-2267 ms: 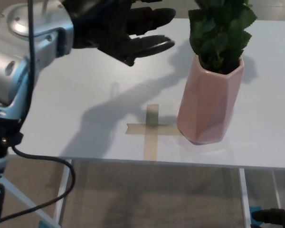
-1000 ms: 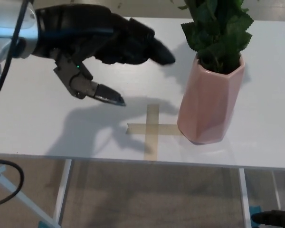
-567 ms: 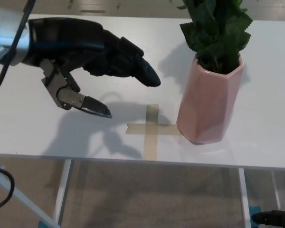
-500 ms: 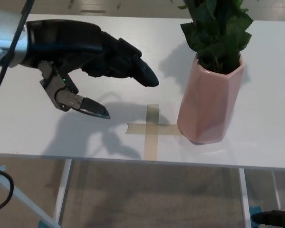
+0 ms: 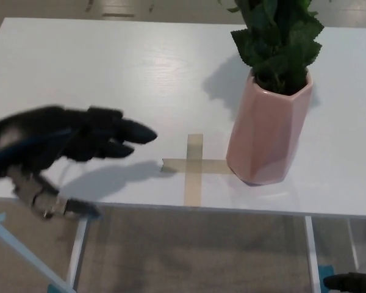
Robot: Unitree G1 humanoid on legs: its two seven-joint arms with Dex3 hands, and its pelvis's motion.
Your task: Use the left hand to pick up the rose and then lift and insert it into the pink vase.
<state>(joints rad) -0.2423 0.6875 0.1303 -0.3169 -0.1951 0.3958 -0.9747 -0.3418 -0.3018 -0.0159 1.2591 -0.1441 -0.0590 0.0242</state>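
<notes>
The pink vase stands upright on the white table, right of a tape cross. Green rose leaves stick up out of its mouth; the bloom is cut off by the top edge. My left hand is blurred, low at the table's front left edge, well apart from the vase. Its fingers point right and are spread from the thumb, with nothing held. My right hand shows at the bottom right corner.
The table's front edge runs across the lower part of the picture, with white legs and the floor below. My right hand is at the bottom right corner.
My left hand has dropped down and to the left, from above the table's middle to its front left edge. The vase and leaves have not moved.
</notes>
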